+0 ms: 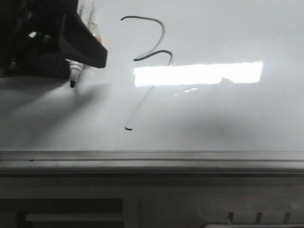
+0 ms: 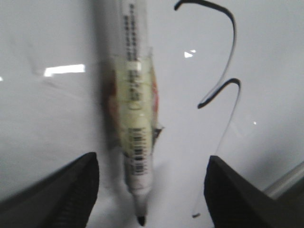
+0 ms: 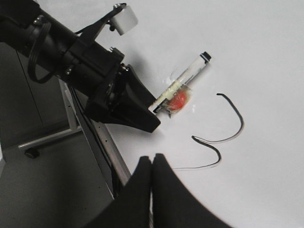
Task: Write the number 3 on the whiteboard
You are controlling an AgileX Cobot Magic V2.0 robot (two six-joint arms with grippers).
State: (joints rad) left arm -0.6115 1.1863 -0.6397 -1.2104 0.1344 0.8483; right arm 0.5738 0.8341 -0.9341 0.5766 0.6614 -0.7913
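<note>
The whiteboard (image 1: 228, 114) fills the front view. The number 3 (image 1: 163, 33) is a thin black line with two bumps and a faint tail ending in a small hook. It also shows in the left wrist view (image 2: 234, 33) and the right wrist view (image 3: 242, 122). A clear-bodied marker (image 2: 135, 123) with a black tip lies between the wide-apart fingers of my left gripper (image 2: 149, 190), touching neither. That gripper (image 1: 83, 59) is at the far left, over the marker (image 1: 74, 71), left of the 3. My right gripper (image 3: 152, 156) is shut and empty, near the board's rail.
A grey metal rail (image 1: 152, 156) runs along the board's near edge, with a drop beyond it. A bright rectangular light reflection (image 1: 197, 73) lies across the board to the right of the 3. In the right wrist view, floor and a stand leg (image 3: 42, 140) show beside the board.
</note>
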